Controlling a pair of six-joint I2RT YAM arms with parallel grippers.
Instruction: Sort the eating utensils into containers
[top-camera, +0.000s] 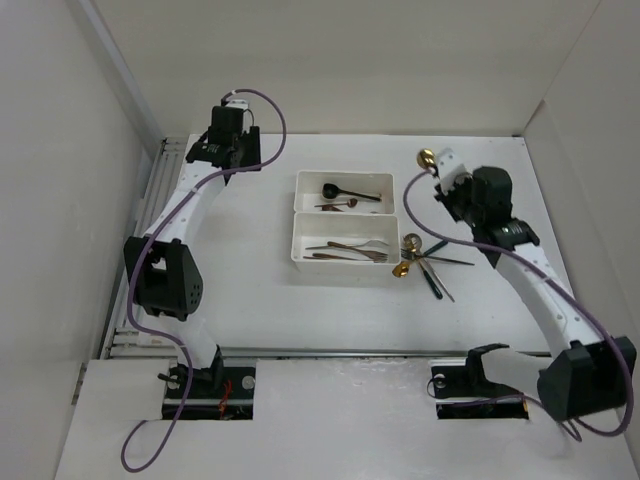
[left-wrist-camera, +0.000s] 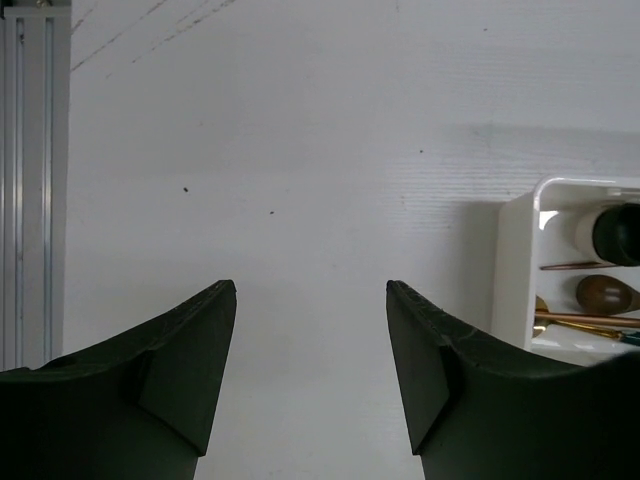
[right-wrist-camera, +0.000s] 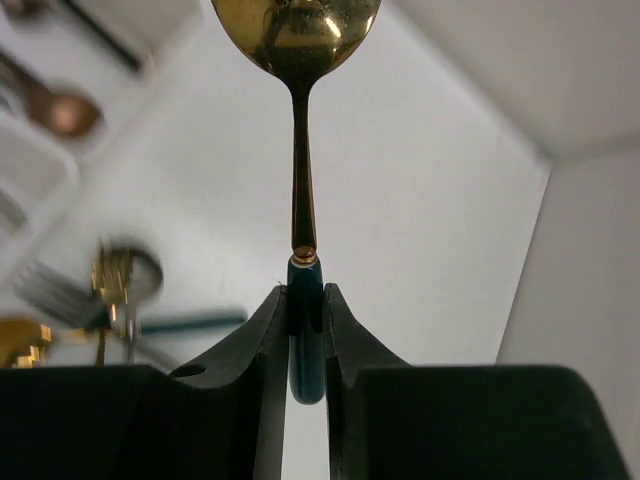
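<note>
Two white trays sit side by side mid-table: the far tray (top-camera: 305, 185) holds a black spoon and copper pieces, the near tray (top-camera: 300, 250) holds copper and silver utensils. A loose pile of utensils (top-camera: 425, 262) lies right of the near tray. My right gripper (top-camera: 447, 172) is shut on the dark green handle of a gold spoon (right-wrist-camera: 296, 30), held up in the air above the table, bowl (top-camera: 426, 158) pointing away. My left gripper (left-wrist-camera: 311, 300) is open and empty over bare table at the far left (top-camera: 232, 130), left of the far tray (left-wrist-camera: 520, 260).
An aluminium rail (left-wrist-camera: 30, 190) runs along the table's left edge. White walls enclose the table on the left, back and right. The loose pile shows blurred in the right wrist view (right-wrist-camera: 110, 290).
</note>
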